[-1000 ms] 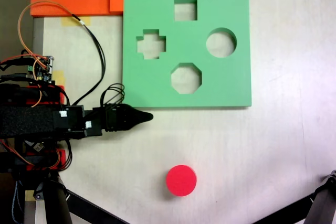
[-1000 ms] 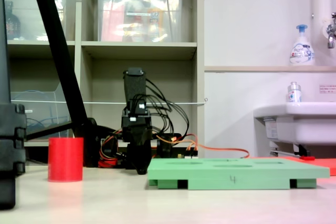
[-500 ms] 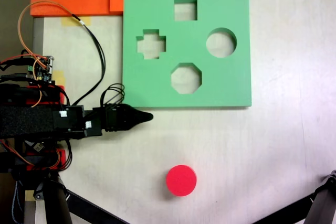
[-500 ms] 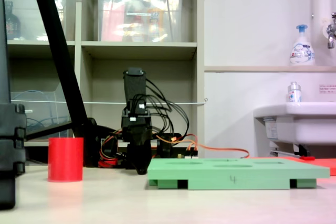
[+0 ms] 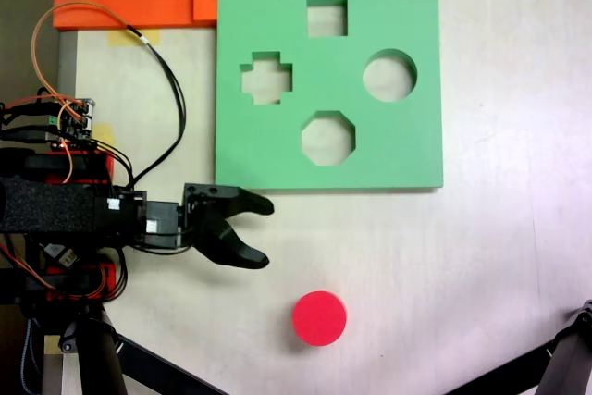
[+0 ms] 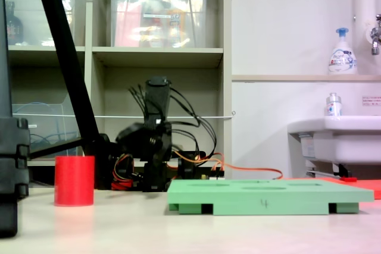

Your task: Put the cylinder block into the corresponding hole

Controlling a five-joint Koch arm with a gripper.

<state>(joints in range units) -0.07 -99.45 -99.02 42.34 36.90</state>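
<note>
We note the fingers [image 5: 262, 231] spread wide, holding nothing, red cylinder block [image 5: 319, 318] apart on the desk [image 5: 481, 256], green board [image 6: 268, 196] marked "4", round hole [image 5: 389, 76] vacant.

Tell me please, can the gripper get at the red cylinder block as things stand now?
Probably yes. The gripper is open, and the cylinder block stands alone on bare table with nothing lying between them in the fixed view from above. The green board lies off to the other side.
</note>
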